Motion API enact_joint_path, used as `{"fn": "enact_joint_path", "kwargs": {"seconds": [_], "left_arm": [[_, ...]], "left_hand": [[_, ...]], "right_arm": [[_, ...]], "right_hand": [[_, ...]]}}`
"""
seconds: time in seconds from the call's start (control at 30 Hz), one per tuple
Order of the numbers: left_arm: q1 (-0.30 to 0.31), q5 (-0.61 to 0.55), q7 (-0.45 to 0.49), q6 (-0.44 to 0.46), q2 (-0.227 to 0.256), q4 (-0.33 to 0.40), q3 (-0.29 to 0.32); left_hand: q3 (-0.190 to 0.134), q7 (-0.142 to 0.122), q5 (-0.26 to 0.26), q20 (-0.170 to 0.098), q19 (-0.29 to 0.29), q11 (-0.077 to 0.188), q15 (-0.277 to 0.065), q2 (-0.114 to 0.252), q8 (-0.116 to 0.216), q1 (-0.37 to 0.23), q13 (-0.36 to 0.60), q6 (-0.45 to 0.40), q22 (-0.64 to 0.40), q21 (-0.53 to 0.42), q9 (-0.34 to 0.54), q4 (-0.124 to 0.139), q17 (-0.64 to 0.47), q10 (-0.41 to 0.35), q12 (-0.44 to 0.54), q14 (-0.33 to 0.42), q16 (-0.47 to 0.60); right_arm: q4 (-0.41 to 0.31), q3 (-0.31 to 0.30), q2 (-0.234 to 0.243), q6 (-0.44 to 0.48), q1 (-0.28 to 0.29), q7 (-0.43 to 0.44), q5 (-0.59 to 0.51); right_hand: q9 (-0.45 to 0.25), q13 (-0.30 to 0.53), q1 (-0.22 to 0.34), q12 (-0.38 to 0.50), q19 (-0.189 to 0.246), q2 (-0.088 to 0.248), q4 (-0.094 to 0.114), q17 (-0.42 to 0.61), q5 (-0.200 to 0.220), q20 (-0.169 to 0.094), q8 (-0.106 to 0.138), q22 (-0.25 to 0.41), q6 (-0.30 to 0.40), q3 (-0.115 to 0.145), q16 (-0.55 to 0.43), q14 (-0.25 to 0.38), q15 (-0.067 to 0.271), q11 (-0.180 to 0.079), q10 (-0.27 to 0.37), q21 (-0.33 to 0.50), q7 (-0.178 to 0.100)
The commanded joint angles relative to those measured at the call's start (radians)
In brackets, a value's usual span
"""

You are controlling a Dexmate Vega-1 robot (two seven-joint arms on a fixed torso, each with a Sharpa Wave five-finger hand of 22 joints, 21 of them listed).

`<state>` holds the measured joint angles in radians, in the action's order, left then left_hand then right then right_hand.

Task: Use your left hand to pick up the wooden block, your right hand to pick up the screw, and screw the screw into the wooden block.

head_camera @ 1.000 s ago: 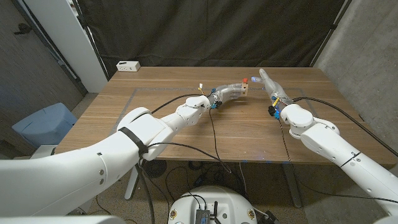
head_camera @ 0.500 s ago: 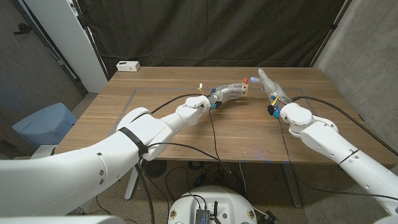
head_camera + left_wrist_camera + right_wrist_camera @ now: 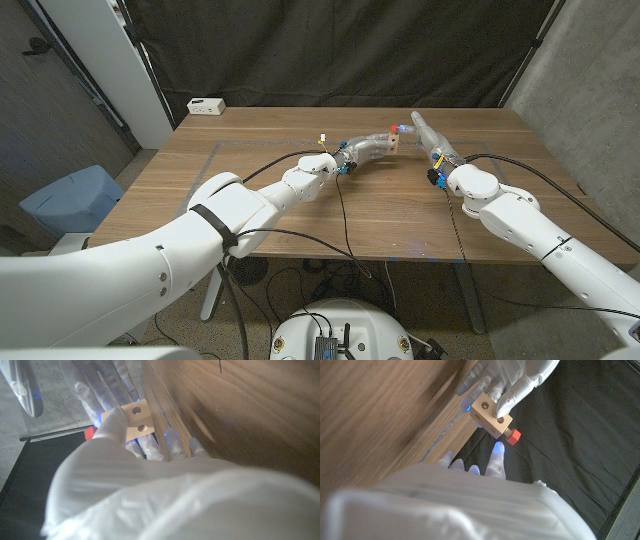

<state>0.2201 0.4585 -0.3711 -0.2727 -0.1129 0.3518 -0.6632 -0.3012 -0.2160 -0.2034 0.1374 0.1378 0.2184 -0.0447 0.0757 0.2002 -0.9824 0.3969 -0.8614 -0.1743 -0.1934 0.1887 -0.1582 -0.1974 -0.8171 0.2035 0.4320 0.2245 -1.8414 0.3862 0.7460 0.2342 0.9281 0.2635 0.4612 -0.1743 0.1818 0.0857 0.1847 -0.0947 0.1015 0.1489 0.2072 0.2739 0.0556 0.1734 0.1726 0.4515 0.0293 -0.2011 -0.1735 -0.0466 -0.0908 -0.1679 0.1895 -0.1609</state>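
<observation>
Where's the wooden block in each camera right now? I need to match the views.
Head view: wooden block mid-table, held by the left hand.
Left wrist view: block above the hand's back.
Right wrist view: block upper middle, red-headed screw in it.
Shared landmark: the block's round holes.

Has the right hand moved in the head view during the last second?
Yes, slightly: the right hand shifted toward picture left, closer to the wooden block, judged against the table's far edge.
</observation>
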Motion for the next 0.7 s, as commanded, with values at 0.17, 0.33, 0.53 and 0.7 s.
{"fn": "enact_joint_path", "kwargs": {"seconds": [0.17, 0.33, 0.53, 0.7], "left_arm": [[-0.003, -0.001, 0.009, 0.017, 0.001, -0.001, -0.002], [-0.003, -0.001, 0.01, 0.019, 0.001, -0.001, -0.003], [-0.001, 0.0, 0.006, 0.017, 0.002, -0.001, -0.003], [0.0, -0.001, 0.005, 0.014, 0.003, -0.001, -0.003]], "left_hand": [[-0.003, 0.034, -0.006, 0.001, 0.0, -0.001, -0.06, 0.01, 0.011, 0.001, 0.004, -0.043, -0.005, -0.007, 0.004, 0.006, -0.004, -0.011, 0.007, 0.009, 0.003], [-0.003, 0.034, -0.006, 0.001, 0.0, -0.001, -0.061, 0.01, 0.011, 0.0, 0.004, -0.043, -0.005, -0.007, 0.004, 0.006, -0.003, -0.01, 0.007, 0.009, 0.002], [-0.003, 0.035, -0.006, 0.001, 0.001, -0.001, -0.061, 0.011, 0.011, 0.0, 0.004, -0.043, -0.005, -0.007, 0.004, 0.006, -0.004, -0.009, 0.007, 0.009, 0.003], [-0.004, 0.035, -0.006, 0.001, 0.001, -0.001, -0.06, 0.01, 0.011, 0.0, 0.005, -0.043, -0.005, -0.007, 0.004, 0.006, -0.003, -0.01, 0.007, 0.011, 0.003]], "right_arm": [[-0.001, 0.012, 0.001, -0.002, -0.011, -0.006, -0.008], [-0.004, 0.012, 0.003, -0.002, -0.01, -0.006, -0.009], [-0.007, 0.011, 0.005, 0.001, -0.008, -0.005, -0.008], [-0.011, 0.01, 0.006, 0.006, -0.006, -0.004, -0.006]], "right_hand": [[-0.003, 0.0, -0.014, 0.003, -0.002, 0.027, 0.007, 0.002, 0.006, 0.003, 0.005, 0.0, 0.004, -0.002, -0.005, -0.156, -0.005, 0.008, -0.084, 0.003, -0.001], [-0.003, 0.0, -0.015, 0.004, -0.002, 0.028, 0.007, 0.002, 0.006, 0.003, 0.007, 0.0, 0.007, -0.002, -0.005, -0.157, -0.005, 0.007, -0.083, 0.003, -0.002], [-0.003, 0.0, -0.017, 0.005, -0.002, 0.029, 0.007, 0.002, 0.007, 0.003, 0.009, 0.0, 0.01, -0.001, -0.005, -0.156, -0.005, 0.007, -0.081, 0.003, -0.002], [-0.003, 0.0, -0.017, 0.005, -0.002, 0.03, 0.007, 0.002, 0.007, 0.003, 0.01, 0.0, 0.013, 0.0, -0.005, -0.156, -0.005, 0.007, -0.08, 0.003, -0.003]]}}
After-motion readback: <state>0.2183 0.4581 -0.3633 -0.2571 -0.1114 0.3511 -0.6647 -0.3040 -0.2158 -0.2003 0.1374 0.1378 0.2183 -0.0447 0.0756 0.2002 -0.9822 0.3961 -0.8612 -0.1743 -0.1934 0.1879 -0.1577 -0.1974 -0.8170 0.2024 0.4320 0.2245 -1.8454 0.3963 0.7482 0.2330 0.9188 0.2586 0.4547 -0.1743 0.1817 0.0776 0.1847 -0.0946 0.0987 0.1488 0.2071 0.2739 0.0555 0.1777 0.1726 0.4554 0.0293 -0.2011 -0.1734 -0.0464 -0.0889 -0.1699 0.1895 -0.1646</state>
